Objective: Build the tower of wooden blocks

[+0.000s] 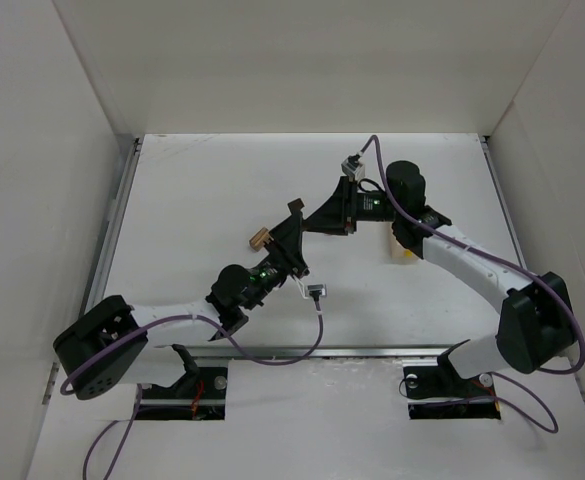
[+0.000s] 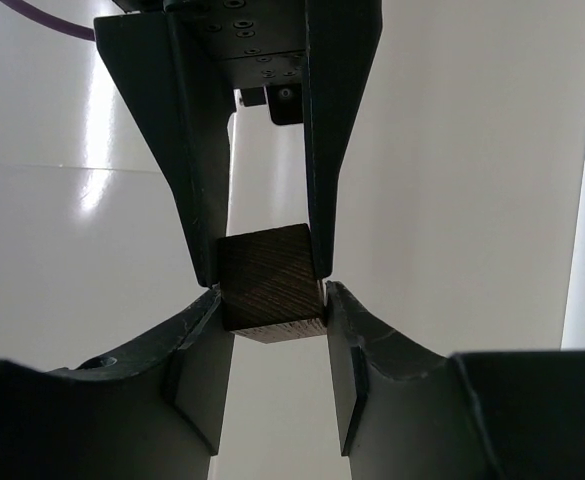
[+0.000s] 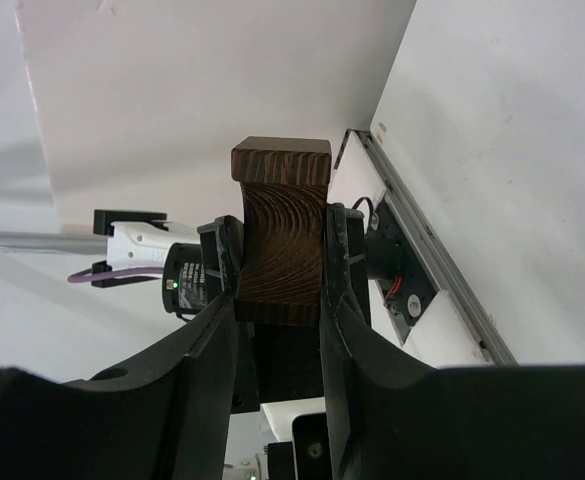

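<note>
We are holding a dark brown wood block (image 3: 280, 250) clamped in the right gripper (image 3: 280, 222), whose fingers are pressing on both of its sides. The block is showing fine striped grain and squared edges. It is sitting off the surface, over the middle of the white table (image 1: 192, 190), between the two arms. The left gripper (image 2: 272, 305) is meeting it from the opposite side, its fingertips flanking the block's end. They are pinching it.
</note>
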Action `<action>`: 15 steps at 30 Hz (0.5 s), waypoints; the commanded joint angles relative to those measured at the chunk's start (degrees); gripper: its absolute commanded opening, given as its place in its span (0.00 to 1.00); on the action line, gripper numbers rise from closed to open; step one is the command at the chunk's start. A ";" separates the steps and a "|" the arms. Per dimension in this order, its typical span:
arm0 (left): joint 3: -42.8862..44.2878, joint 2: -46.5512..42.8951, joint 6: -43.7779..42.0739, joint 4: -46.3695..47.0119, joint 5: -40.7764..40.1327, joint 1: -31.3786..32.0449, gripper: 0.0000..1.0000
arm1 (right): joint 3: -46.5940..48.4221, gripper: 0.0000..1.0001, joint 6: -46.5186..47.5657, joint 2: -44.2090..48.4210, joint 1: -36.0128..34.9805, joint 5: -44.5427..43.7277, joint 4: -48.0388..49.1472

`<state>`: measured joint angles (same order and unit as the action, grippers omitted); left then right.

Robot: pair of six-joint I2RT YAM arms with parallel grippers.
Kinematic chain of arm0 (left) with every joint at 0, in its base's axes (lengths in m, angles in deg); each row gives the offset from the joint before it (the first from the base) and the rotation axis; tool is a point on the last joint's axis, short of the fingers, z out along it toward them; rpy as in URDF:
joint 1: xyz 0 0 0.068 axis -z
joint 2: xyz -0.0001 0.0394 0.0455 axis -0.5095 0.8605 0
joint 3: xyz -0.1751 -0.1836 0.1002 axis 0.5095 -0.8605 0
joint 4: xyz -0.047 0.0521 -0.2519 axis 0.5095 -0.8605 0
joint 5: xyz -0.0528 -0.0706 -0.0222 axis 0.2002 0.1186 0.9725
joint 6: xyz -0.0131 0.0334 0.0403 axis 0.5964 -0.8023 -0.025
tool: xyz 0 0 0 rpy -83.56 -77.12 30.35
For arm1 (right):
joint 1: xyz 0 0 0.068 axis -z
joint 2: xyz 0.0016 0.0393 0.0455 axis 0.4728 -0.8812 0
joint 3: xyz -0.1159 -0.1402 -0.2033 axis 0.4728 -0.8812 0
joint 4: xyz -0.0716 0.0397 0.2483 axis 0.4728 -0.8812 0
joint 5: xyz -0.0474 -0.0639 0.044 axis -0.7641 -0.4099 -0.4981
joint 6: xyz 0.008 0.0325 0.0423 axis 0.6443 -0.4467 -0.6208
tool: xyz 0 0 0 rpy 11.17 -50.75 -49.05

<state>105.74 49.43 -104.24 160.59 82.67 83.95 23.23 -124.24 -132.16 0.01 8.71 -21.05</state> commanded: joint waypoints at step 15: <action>1.00 -7.66 3.18 -2.63 -9.89 0.38 0.00 | 8.09 0.74 15.45 0.32 -0.63 -8.68 -22.01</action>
<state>105.83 46.90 -103.32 157.63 77.68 84.25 27.23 -116.24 -132.58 -0.41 4.93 -31.78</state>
